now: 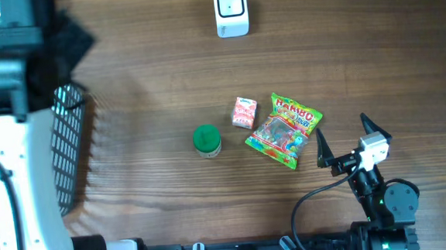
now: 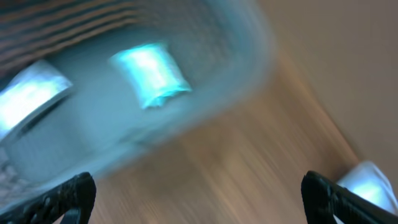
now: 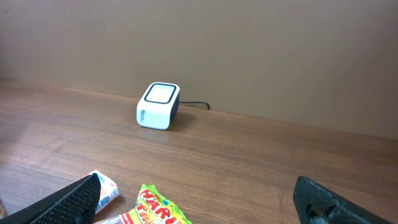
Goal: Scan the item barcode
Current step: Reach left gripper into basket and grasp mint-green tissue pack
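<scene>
A white barcode scanner (image 1: pixel 231 10) stands at the table's far edge, also in the right wrist view (image 3: pixel 158 106). Three items lie mid-table: a green-lidded tub (image 1: pixel 207 140), a small pink box (image 1: pixel 244 112) and a Haribo bag (image 1: pixel 284 129). My right gripper (image 1: pixel 341 133) is open just right of the bag, nothing between its fingers. In its wrist view the right gripper (image 3: pixel 199 205) frames the bag's top (image 3: pixel 158 208) and the pink box (image 3: pixel 106 190). My left gripper (image 2: pixel 199 199) is open and empty in a motion-blurred view.
A pale grey wire basket (image 1: pixel 69 142) stands at the left edge, beside my white left arm (image 1: pixel 10 192). The blurred left wrist view shows a pale container (image 2: pixel 205 93) with shiny bluish packets (image 2: pixel 149 71) inside. A wall runs behind the scanner.
</scene>
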Tool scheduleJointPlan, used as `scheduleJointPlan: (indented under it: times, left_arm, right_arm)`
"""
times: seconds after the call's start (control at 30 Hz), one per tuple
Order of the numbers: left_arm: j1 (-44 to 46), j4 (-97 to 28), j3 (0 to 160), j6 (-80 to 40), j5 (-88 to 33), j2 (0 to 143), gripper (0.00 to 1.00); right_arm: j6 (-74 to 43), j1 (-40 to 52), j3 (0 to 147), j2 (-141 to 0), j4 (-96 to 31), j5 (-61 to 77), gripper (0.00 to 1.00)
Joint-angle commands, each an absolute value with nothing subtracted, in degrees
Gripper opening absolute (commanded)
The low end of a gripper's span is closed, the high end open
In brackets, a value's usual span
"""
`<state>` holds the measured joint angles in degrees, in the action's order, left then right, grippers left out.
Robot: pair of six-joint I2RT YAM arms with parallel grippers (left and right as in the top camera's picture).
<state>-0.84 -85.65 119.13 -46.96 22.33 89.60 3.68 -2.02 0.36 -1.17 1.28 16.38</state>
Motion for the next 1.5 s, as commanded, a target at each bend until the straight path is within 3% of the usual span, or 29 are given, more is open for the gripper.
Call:
scheduleJointPlan:
  times: [0.0, 0.13, 0.2, 0.27, 0.3, 0.47, 0.67, 0.97, 1.07, 1.17, 1.33, 1.37, 1.4, 1.43, 1.47]
  left_arm:
    - [-14.9, -89.9, 118.8, -73.1, 23.9, 90.7, 1.00]
    - [-24.0, -89.4, 118.8, -70.9, 22.3, 94.4, 1.00]
    - [-25.5, -86.0, 118.4, -62.7, 17.3, 97.1, 1.00]
    - [-27.1, -75.3, 112.9, -47.8, 5.5, 99.4, 1.00]
    - [-27.9, -70.8, 109.1, -46.4, 3.2, 99.5, 1.00]
    - [-31.6, -49.5, 87.6, -42.4, -7.9, 99.5, 1.00]
    - [-33.7, -28.3, 68.4, -42.4, -10.1, 100.1, 1.00]
    - [-33.2, -18.1, 67.1, -42.4, -10.3, 110.5, 1.00]
    - [-33.1, -15.3, 67.1, -42.4, -10.5, 111.2, 0.92]
    - [-33.1, -14.8, 67.1, -42.2, -10.9, 111.2, 0.75]
    - [-31.7, -14.7, 67.1, -39.4, -10.9, 113.3, 0.75]
    - [-31.6, -14.8, 67.1, -39.2, -10.9, 113.9, 0.70]
    - [-31.7, -15.5, 67.1, -39.0, -10.9, 114.1, 0.49]
    - [-31.7, -16.7, 67.1, -38.8, -11.1, 114.1, 0.23]
    - [-31.8, -17.7, 67.3, -37.4, -12.4, 113.8, 0.04]
  right_arm:
    - [2.9, -1.8, 0.3, -0.8, 1.4, 15.9, 1.00]
    - [2.9, -1.8, 0.3, -0.8, 1.4, 15.9, 1.00]
    - [2.9, -1.8, 0.3, -0.8, 1.4, 15.9, 1.00]
    - [2.9, -1.8, 0.3, -0.8, 1.4, 15.9, 0.99]
    - [2.9, -1.8, 0.3, -0.8, 1.4, 15.9, 1.00]
    - [2.9, -1.8, 0.3, -0.8, 1.4, 15.9, 1.00]
    - [2.9, -1.8, 0.3, -0.8, 1.4, 15.9, 1.00]
    - [2.9, -1.8, 0.3, -0.8, 1.4, 15.9, 1.00]
    - [2.9, -1.8, 0.3, -0.8, 1.4, 15.9, 1.00]
    - [2.9, -1.8, 0.3, -0.8, 1.4, 15.9, 1.00]
    - [2.9, -1.8, 0.3, -0.8, 1.4, 15.9, 1.00]
    - [2.9, -1.8, 0.3, -0.8, 1.4, 15.9, 1.00]
    - [2.9, -1.8, 0.3, -0.8, 1.4, 15.9, 1.00]
    - [2.9, -1.8, 0.3, -0.8, 1.4, 15.9, 1.00]
    - [2.9, -1.8, 0.3, -0.8, 1.4, 15.9, 1.00]
